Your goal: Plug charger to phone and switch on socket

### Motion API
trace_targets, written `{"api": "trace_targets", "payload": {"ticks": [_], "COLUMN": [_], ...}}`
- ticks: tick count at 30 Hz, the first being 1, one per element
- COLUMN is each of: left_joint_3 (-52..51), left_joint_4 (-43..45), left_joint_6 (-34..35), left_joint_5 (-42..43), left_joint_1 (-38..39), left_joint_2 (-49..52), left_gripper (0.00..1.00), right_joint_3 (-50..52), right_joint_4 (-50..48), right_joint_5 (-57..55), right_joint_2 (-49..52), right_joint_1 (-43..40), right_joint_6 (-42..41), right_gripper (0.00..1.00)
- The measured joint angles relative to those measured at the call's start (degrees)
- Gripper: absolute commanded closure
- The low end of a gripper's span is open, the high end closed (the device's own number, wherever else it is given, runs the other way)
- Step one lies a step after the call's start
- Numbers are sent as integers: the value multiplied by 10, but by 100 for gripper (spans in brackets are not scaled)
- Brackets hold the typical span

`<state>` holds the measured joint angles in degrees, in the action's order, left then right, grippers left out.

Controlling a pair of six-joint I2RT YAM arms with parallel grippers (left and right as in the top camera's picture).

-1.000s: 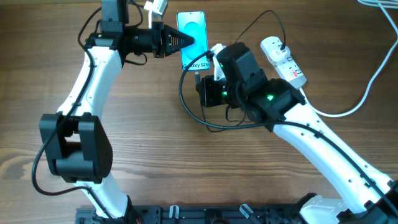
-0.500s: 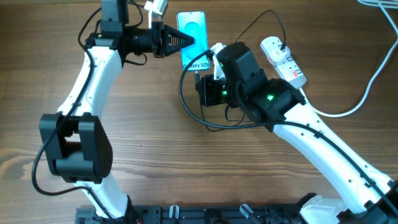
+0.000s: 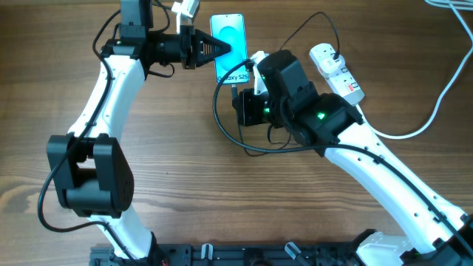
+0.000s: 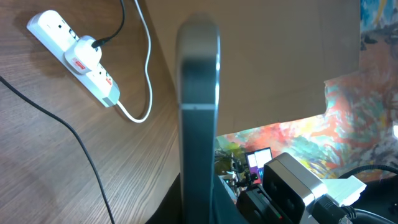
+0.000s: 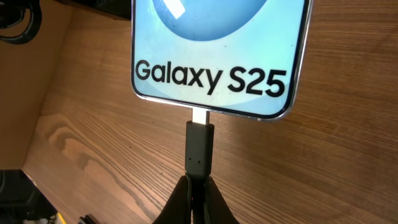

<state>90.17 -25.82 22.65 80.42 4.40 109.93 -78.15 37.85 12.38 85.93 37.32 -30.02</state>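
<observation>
Plug-in step in hand; switching on not yet started.

Found the phone held up well above the table, screen up, toward the far side. Bracing it with the left gripper from the left, across the long edge. Looks clamped onto it, going by the edge-on slab straight up the middle of the left wrist view.

Pinching the plug in the right gripper, closed on the black housing. Lined up square with the short edge under the lettering. Showing bare silver tip between housing and phone rim, so probably at the port mouth or partly in, not seated.

Next: push straight along the phone's long axis, no twist, until flush, housing against rim. Keep the left-side hold as counterforce, otherwise a sliding phone. Then let go and reach for the power strip to turn it on.

Room: power strip just to the right of the right arm, apart from the phone, short reach. Black cable looped on the table beside and under the right wrist, then up to the strip; mind a snag on pull-back. White cord trailing off to the right, clear of the path. Bare wood near side and left, good for retreat. Table's far edge right behind the strip in the left wrist view, so no sweeping that way.
</observation>
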Motion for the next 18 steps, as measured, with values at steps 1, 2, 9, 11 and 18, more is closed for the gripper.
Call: {"api": "trace_targets", "payload": {"ticks": [1, 2, 9, 11, 18], "left_joint_3": [0, 0, 0, 0, 0], "left_joint_4": [0, 0, 2, 2, 2], "left_joint_6": [0, 0, 0, 0, 0], "left_joint_5": [0, 0, 4, 4, 4], "left_joint_1": [0, 0, 0, 0, 0], "left_joint_2": [0, 0, 0, 0, 0], "left_gripper": [96, 96, 96, 96, 96], "right_joint_3": [0, 0, 0, 0, 0], "right_joint_4": [0, -1, -3, -3, -4], "right_joint_5": [0, 0, 0, 0, 0], "right_joint_2": [0, 0, 0, 0, 0], "right_joint_1": [0, 0, 0, 0, 0], "right_joint_6": [0, 0, -4, -4, -8], "right_gripper": [96, 96, 96, 95, 95]}}
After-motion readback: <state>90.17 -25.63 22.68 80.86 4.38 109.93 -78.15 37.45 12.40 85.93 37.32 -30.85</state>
